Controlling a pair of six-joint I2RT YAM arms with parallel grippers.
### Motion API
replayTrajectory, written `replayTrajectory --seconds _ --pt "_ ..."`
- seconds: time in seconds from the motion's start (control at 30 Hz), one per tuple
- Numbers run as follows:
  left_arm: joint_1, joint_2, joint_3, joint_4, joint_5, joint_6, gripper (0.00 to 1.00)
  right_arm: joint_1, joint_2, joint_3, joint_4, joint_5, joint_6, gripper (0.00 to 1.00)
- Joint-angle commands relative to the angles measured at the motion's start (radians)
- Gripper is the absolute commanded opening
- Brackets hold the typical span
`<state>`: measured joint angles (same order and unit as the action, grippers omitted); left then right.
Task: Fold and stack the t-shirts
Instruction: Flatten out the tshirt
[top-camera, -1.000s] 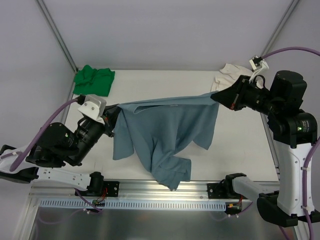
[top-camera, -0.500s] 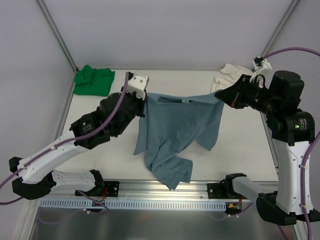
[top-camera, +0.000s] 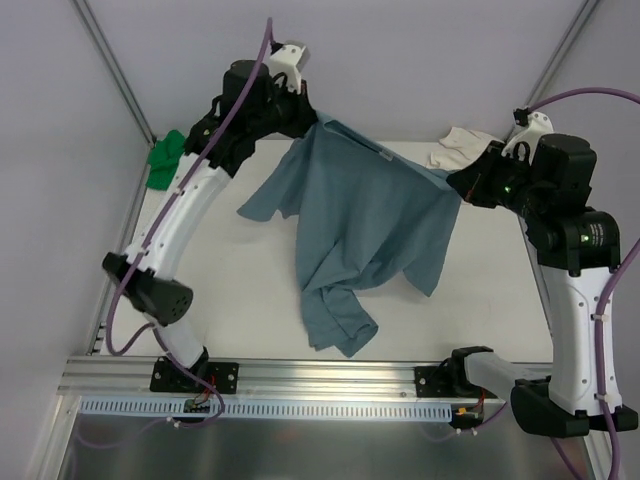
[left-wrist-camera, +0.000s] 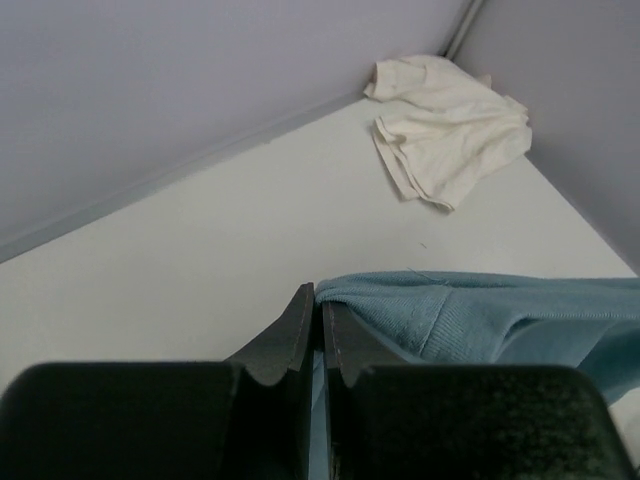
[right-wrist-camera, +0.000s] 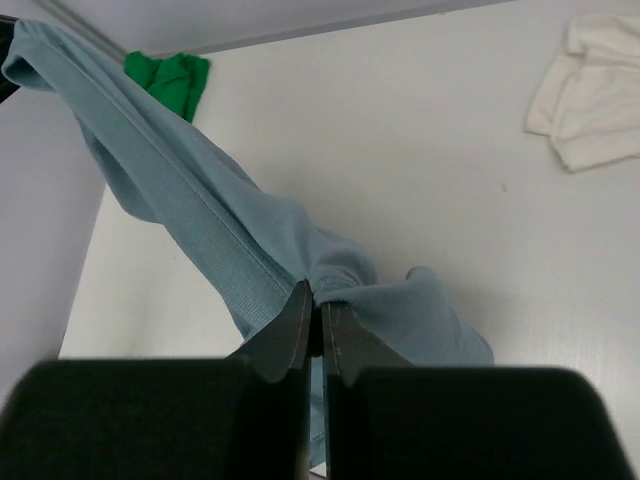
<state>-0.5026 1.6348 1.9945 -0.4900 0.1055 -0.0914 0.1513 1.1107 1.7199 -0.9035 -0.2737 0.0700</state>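
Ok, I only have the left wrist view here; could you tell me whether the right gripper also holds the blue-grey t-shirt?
Observer: Yes, the right gripper is shut on the edge of the blue-grey t-shirt.
Operator: Thank you. Is the shirt clear of the table?
Observer: Not fully; it spans from the left gripper to the right one, and its lower part looks bunched on the table.
Operator: And where is the green t-shirt?
Observer: The green t-shirt is in the far left corner, partly behind the left arm.

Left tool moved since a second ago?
Yes. The left tool swung toward the far side and rightward. It was nearer than the green tee and is now beyond it, shut on the blue tee.
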Motion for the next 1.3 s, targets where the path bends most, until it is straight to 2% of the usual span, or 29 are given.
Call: replayTrajectory --seconds 0.0,0.1,0.37,0.5,0.9,0.93,0.97,1.0,1.03,1.07,1.1,1.23,1.27 --pt "0.045 0.153 0.213 0.001 0.048 -0.004 0.0 -0.035 -0.015 -0.014 -0.029 0.257 -0.038 0.01" --pt "0.035 0.365 0.337 0.037 0.138 -0.05 0.0 -0.045 -0.022 -0.063 -0.014 0.361 -0.045 0.01" --pt "-0.079 0.646 0.371 0.266 0.217 -0.08 0.0 -0.088 -0.061 -0.215 0.074 0.534 -0.062 0.01" --pt "-0.129 0.782 0.446 0.344 0.226 -0.07 0.0 -0.104 -0.084 -0.278 0.106 0.593 -0.062 0.0" --pt "-0.203 0.881 0.504 0.614 0.237 -0.122 0.0 -0.141 -0.15 -0.437 0.163 0.747 -0.024 0.01" --pt "-0.209 0.882 0.503 0.632 0.244 -0.129 0.0 -0.142 -0.167 -0.448 0.169 0.766 -0.018 0.03" --pt "-0.215 0.882 0.494 0.651 0.252 -0.133 0.0 -0.142 -0.178 -0.459 0.173 0.804 -0.01 0.19" --pt "-0.232 0.879 0.491 0.688 0.266 -0.133 0.0 -0.141 -0.186 -0.48 0.178 0.821 0.005 0.41" --pt "-0.241 0.879 0.489 0.697 0.263 -0.122 0.11 -0.142 -0.195 -0.488 0.184 0.835 0.01 0.92" --pt "-0.25 0.875 0.486 0.702 0.257 -0.116 0.43 -0.142 -0.207 -0.494 0.186 0.834 0.01 0.99" --pt "-0.269 0.85 0.46 0.709 0.241 -0.107 0.98 -0.142 -0.212 -0.497 0.189 0.828 0.005 0.99" --pt "-0.297 0.694 0.276 0.726 0.214 -0.039 0.99 -0.141 -0.222 -0.47 0.181 0.789 -0.016 1.0" --pt "-0.298 0.645 0.162 0.732 0.204 -0.039 0.99 -0.141 -0.222 -0.461 0.178 0.777 -0.021 0.99"
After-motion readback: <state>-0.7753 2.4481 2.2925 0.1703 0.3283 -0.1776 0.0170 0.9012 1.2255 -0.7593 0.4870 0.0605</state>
